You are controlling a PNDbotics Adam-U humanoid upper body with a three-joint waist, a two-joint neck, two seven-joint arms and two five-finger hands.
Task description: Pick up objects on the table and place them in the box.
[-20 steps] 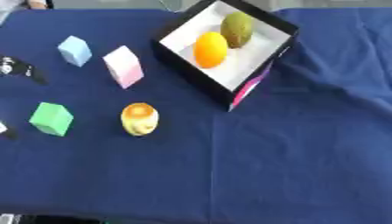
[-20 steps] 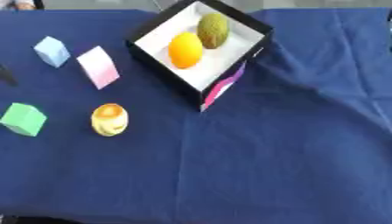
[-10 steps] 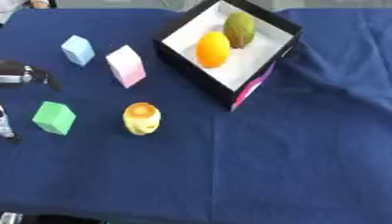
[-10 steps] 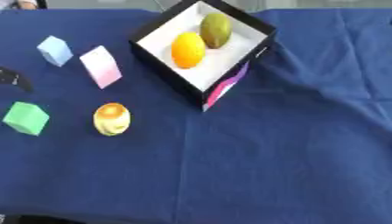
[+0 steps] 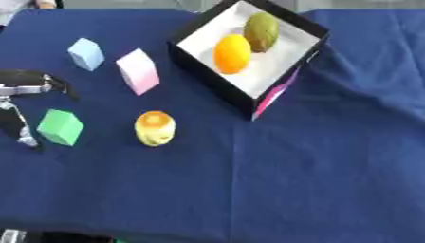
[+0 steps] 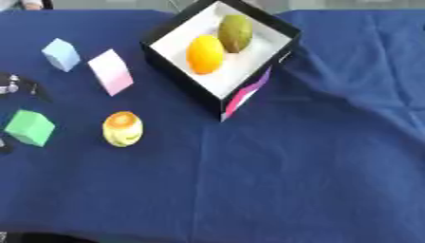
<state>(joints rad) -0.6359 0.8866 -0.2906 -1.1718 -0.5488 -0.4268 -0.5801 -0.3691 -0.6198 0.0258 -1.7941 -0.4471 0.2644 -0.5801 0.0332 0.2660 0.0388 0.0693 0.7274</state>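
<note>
Green block [image 5: 60,126] sits just beyond the tips of the left robot hand's [image 5: 21,95] spread fingers.

Both views: stereo pair in robot's head, looking steeply down onto table w/ blue cloth [image 5: 315,180]. Far edge of the table lies along the top of each frame; near edge at the bottom. Left eye view sits slightly farther left, so it takes in more of the left margin, incl. left hand [image 5: 23,102] beside green block [image 5: 60,126]; in right eye view the hand is mostly cut off. Shared: nearly the whole scene, i.e. black box [image 6: 179,64] at far centre, pink block [image 6: 110,72], light blue block [image 6: 60,54], yellow egg-shaped object [image 6: 122,128].
</note>
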